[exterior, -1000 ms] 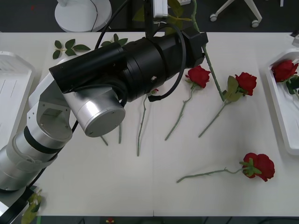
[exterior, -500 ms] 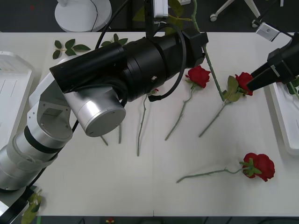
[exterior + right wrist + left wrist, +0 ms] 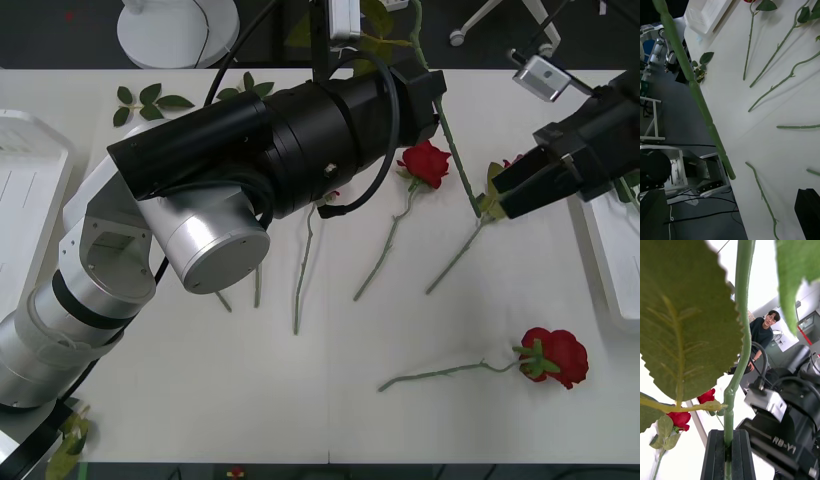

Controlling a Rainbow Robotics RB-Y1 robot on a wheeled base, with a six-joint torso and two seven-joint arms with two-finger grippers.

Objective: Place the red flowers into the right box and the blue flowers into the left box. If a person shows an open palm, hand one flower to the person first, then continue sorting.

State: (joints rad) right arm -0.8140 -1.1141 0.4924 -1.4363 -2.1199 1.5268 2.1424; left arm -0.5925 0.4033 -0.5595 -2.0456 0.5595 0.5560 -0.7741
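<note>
White table (image 3: 330,400) across most of the front view, with the big left arm (image 3: 230,170) reaching from 7 o'clock toward 12 o'clock. White left box (image 3: 25,190) at 9 o'clock on the table edge, right box (image 3: 600,250) at 3 o'clock. Right gripper (image 3: 505,195) coming in from 2 o'clock, black fingers just over a rose bloom and its leaf; fully open. Left gripper (image 3: 727,453) clenched on a held rose stem (image 3: 739,333), black fingers pressed on both sides, stem rising upright with a big leaf (image 3: 685,322) close to the camera. Six roses flat on the table: one (image 3: 425,162) near centre at 1 o'clock, one (image 3: 553,357) at 4 o'clock, one under the right gripper, three partly hidden by the left arm. Loose leaf sprig (image 3: 148,100) at 11 o'clock.
</note>
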